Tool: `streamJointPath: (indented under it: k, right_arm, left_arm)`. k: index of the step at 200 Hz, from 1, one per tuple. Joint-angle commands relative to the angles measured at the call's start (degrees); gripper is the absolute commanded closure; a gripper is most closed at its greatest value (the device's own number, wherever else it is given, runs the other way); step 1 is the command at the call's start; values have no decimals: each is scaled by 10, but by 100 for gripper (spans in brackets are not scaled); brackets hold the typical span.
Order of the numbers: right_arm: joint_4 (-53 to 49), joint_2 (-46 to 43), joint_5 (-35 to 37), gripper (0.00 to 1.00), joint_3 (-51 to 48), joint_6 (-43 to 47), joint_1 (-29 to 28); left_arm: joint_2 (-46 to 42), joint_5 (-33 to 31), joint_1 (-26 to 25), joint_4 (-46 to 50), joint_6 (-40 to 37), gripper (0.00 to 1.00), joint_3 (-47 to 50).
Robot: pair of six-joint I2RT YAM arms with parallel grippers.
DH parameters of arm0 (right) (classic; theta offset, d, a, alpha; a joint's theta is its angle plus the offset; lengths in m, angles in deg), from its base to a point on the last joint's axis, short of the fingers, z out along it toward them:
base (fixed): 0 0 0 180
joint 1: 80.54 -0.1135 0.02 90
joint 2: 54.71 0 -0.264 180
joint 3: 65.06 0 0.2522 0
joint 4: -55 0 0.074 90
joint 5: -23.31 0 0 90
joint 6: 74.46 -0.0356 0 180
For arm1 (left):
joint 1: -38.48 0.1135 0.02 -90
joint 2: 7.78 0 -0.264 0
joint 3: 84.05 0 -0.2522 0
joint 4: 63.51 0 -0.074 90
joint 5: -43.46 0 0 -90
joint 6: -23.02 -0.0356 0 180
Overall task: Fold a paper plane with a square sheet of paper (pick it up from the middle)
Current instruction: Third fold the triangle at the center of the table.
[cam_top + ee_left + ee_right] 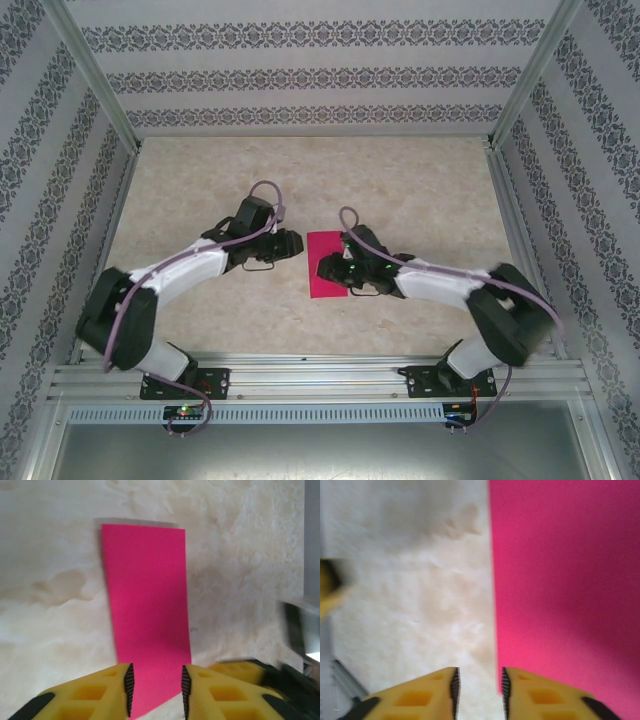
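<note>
The magenta-pink sheet of paper (325,262) lies flat on the table between the two arms. It shows as an upright rectangle, narrower than it is long, with no paper plane shape to it. My left gripper (290,243) sits just left of the sheet's far corner. In the left wrist view the sheet (147,605) runs away from the left gripper (156,690), whose jaws stand apart above the sheet's near end with nothing pinched. My right gripper (328,268) hovers over the sheet's right half. In the right wrist view the right gripper (479,692) is open over the sheet's (565,580) straight edge.
The table (420,190) is pale, marbled beige, fenced by aluminium rails (300,372) at the front and by patterned walls on the other sides. The other arm's yellow finger (240,669) shows blurred at the lower right of the left wrist view.
</note>
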Motion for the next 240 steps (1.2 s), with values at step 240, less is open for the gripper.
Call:
streamJointPath:
  k: [240]
  right_arm:
    - [16, 125, -164, 59, -10, 21, 122]
  left_arm:
    - [283, 12, 12, 43, -34, 79, -188]
